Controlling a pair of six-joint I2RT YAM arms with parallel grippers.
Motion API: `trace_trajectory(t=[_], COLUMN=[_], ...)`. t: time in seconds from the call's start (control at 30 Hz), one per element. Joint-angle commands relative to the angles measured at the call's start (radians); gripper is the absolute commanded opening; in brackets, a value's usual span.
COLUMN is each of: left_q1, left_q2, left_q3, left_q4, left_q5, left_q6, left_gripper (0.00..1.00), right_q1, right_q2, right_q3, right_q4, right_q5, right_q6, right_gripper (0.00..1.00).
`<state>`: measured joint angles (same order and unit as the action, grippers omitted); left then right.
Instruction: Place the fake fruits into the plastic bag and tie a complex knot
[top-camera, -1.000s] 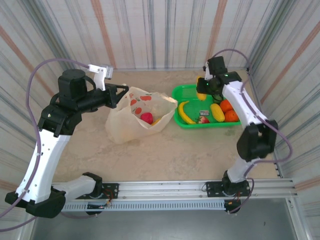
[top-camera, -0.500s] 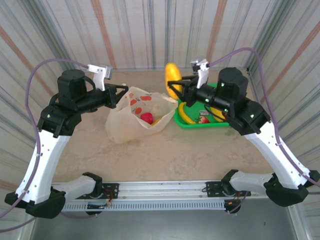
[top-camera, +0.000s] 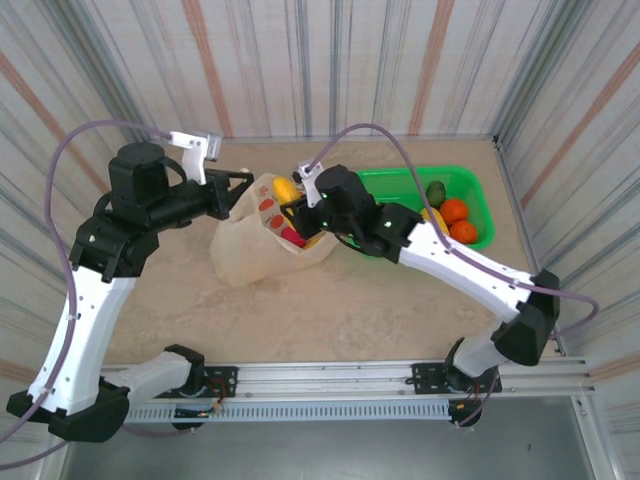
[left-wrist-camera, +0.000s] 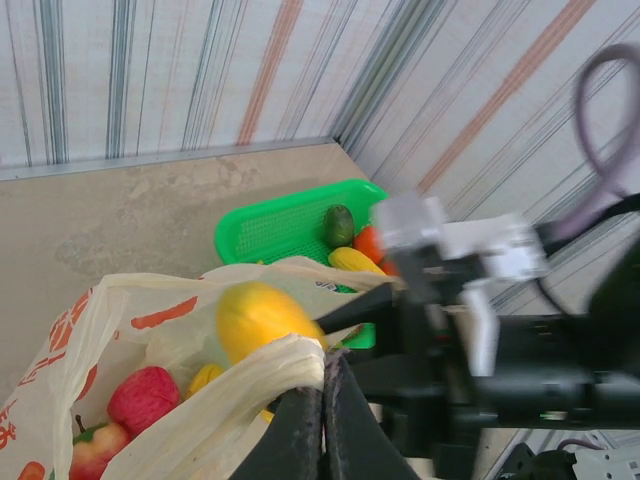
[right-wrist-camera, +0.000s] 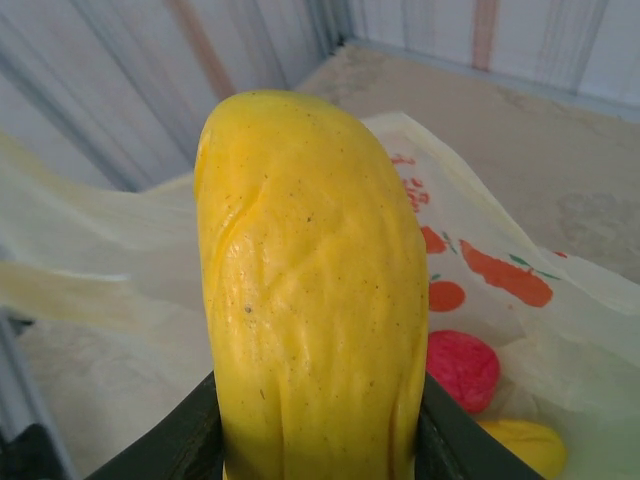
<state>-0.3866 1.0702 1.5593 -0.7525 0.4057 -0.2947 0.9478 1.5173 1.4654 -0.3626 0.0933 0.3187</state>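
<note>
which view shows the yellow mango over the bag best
The right wrist view: the yellow mango is close and sharp, wrinkled skin clear, black jaws at its base. The left wrist view shows the mango blurred above the mouth of the plastic bag. The top external view shows it small, over the bag.

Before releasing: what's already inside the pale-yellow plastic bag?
A glossy red plastic fruit and a small yellow one show; the bag walls and the held yellow mango hide anything deeper.

No lettering to read anywhere, plastic bag (left-wrist-camera: 150, 296) carrying red-orange printed marks (right-wrist-camera: 505, 280), fruit-like blobs and strokes, nothing legible as words
</note>
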Motion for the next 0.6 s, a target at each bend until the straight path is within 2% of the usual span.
trace_trajectory(t=[0.0, 0.1, 0.17, 0.2, 0.27, 0.37, 0.43, 0.57], left_q1=[-0.006, -0.006, -0.006, -0.006, -0.006, -0.006, -0.006, -0.006], left_q2=[-0.017, -0.017, -0.015, -0.015, -0.012, -0.011, -0.01, -0.009], left_q3=[-0.01, -0.008, -0.01, -0.011, -0.012, -0.011, -0.009, -0.01], left_q4=[0.006, 0.007, 0.007, 0.009, 0.011, 0.01, 0.009, 0.007], left_q5=[-0.011, -0.01, -0.011, -0.009, -0.006, -0.002, -0.002, -0.005], left_q6=[0.01, 0.008, 0.009, 0.008, 0.008, 0.008, 0.009, 0.011], left_gripper=[0.0, 0.0, 0.0, 0.0, 0.0, 0.0, 0.0, 0.0], right_q1=[-0.001, 0.0, 0.005, 0.006, 0.005, 0.005, 0.005, 0.002], right_q2=[0.091, 0.163, 0.2, 0.212, 0.24, 0.235, 0.204, 0.117], right_q3=[0.04, 0.043, 0.041, 0.046, 0.07, 0.087, 0.077, 0.051], right_q4=[0.016, 0.02, 0.039, 0.036, 0.007, -0.016, -0.012, -0.004], right_q5=[0.136, 0.156, 0.13, 0.131, 0.128, 0.135, 0.131, 0.117], right_q6=[0.043, 0.083, 0.087, 0.09, 0.099, 0.097, 0.089, 0.079], right_gripper=[0.36, 0.35, 0.39, 0.44, 0.63, 0.75, 0.75, 0.66])
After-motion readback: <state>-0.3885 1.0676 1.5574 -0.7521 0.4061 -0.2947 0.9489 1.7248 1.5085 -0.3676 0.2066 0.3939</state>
